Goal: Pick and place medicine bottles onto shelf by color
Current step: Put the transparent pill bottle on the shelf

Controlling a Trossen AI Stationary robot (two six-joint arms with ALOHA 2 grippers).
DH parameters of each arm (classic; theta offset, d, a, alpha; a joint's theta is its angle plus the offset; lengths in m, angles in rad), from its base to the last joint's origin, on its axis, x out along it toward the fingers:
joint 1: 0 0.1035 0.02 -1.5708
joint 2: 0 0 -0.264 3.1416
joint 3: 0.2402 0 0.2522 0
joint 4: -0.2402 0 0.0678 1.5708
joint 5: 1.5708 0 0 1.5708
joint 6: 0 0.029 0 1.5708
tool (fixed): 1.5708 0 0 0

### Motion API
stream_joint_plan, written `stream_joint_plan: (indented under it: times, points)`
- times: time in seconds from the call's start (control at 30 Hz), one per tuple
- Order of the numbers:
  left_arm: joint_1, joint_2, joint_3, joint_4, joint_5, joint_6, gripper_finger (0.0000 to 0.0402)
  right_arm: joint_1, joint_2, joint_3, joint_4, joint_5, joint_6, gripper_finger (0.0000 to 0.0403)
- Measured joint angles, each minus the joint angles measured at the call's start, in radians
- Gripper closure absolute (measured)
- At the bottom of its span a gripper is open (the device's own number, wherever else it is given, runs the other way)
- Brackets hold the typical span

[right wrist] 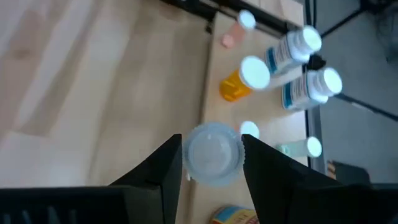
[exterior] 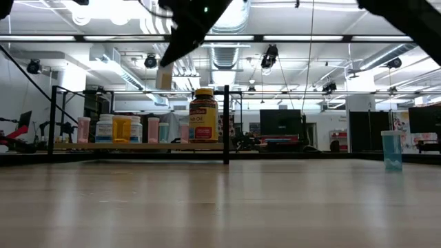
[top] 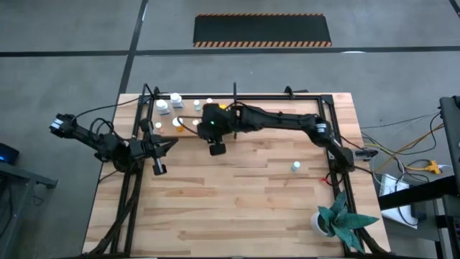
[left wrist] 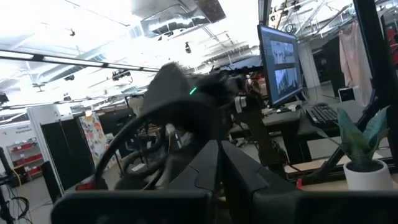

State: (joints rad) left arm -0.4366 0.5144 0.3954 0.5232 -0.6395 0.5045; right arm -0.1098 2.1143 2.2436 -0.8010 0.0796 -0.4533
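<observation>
The black-framed shelf (exterior: 138, 146) with its wooden board stands at the table's far left and carries several small bottles (exterior: 105, 129) and the amber jar (exterior: 203, 115). My right gripper (right wrist: 211, 146) reaches over the shelf (top: 237, 97) and is shut on a pale bottle with a whitish cap (right wrist: 212, 154). Above it in the right wrist view stand an orange bottle (right wrist: 239, 84) and two white bottles (right wrist: 292, 50). A pale blue bottle (top: 295, 167) stands alone on the table's right part. My left gripper (top: 171, 146) is shut and empty at the table's left. My right gripper pinches the pale bottle between its two fingers (right wrist: 163, 167), one on each side of it at the cap's edge (right wrist: 190, 157). The fingers come from above, pointing down. The bottle is upright with its cap up; whether its base rests on the board is hidden by the bottle itself.
A white pot with a green plant (top: 327, 223) stands at the near right corner. The lone blue bottle also shows in the low view (exterior: 392, 148). The shelf's divider post (exterior: 226, 124) stands beside the amber jar. Bare wood lies across the table's middle and near side (top: 237, 201).
</observation>
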Motion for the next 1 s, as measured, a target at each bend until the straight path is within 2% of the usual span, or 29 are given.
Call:
stream_joint_plan:
  times: [0.2,0.53,1.0]
  points:
    - [0.000,-0.012,0.000,0.000,0.000,0.000,0.0402,-0.050,0.091,0.075,-0.033,-0.002,-0.017,0.0264]
    - [0.000,-0.020,-0.001,0.000,0.000,0.007,0.0402,-0.090,0.128,0.074,-0.030,-0.002,-0.046,0.0264]
    - [0.000,-0.020,-0.001,0.000,0.000,0.008,0.0402,-0.099,0.128,-0.027,0.073,-0.003,-0.080,0.0264]
